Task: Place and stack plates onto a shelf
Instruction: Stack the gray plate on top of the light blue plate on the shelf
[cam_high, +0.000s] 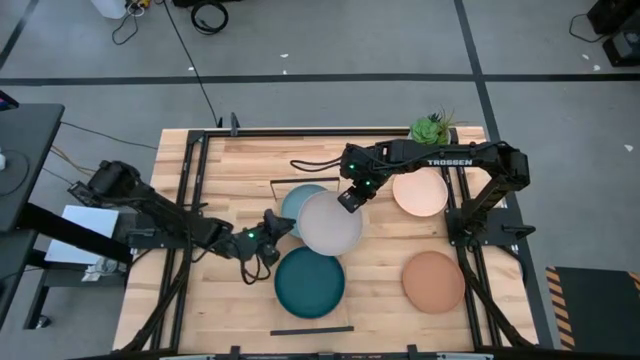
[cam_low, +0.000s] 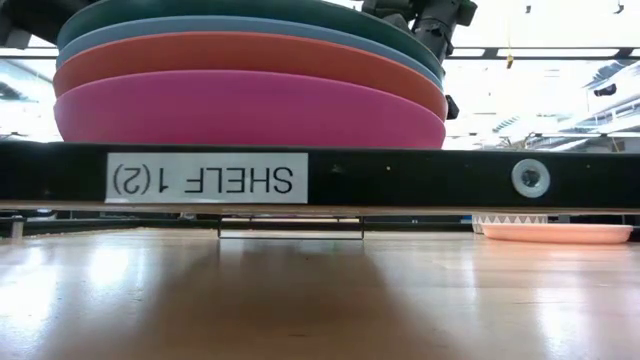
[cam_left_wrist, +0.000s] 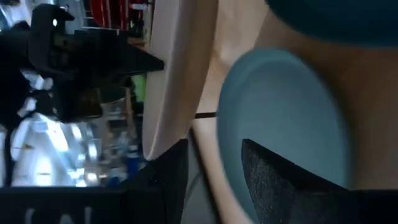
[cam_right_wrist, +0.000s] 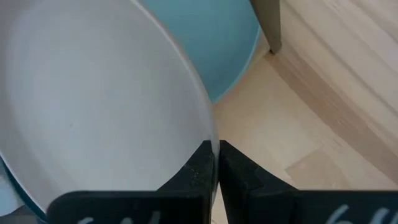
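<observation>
The right gripper (cam_high: 349, 200) pinches the rim of the grey plate (cam_high: 330, 223), fingers pressed on the edge at the plate's 1 o'clock. Holding by the rim alone keeps the underside free, so the plate can settle flat on what lies below. In the high view the grey plate overlaps the aqua plate (cam_high: 298, 201), which shows at its 10 o'clock and sits at the far end of the shelf (cam_high: 280, 183); I judge the grey one is being carried over it.

The left gripper (cam_high: 268, 228) sits at the grey plate's 9 o'clock, fingers spread, both to one side of the grey plate's edge as the left wrist view shows; whether they touch it, I cannot tell. It looks placed to steady or guide the plate.

The teal plate (cam_high: 310, 282) tops the near stack at the grey plate's 6 o'clock; the low view shows a blue plate (cam_low: 250, 30), an orange plate (cam_low: 250, 55) and a magenta plate (cam_low: 250, 110) under it.

The peach plate (cam_high: 420, 192) lies at 3 o'clock, close to the right arm's forearm, with the terracotta plate (cam_high: 433, 281) at 4 o'clock, both off the shelf. Room is tight at 6 o'clock, where the grey rim nears the teal rim, and at 9 o'clock by the left gripper. The 12 o'clock side, toward the plant (cam_high: 432, 128), is open table.
</observation>
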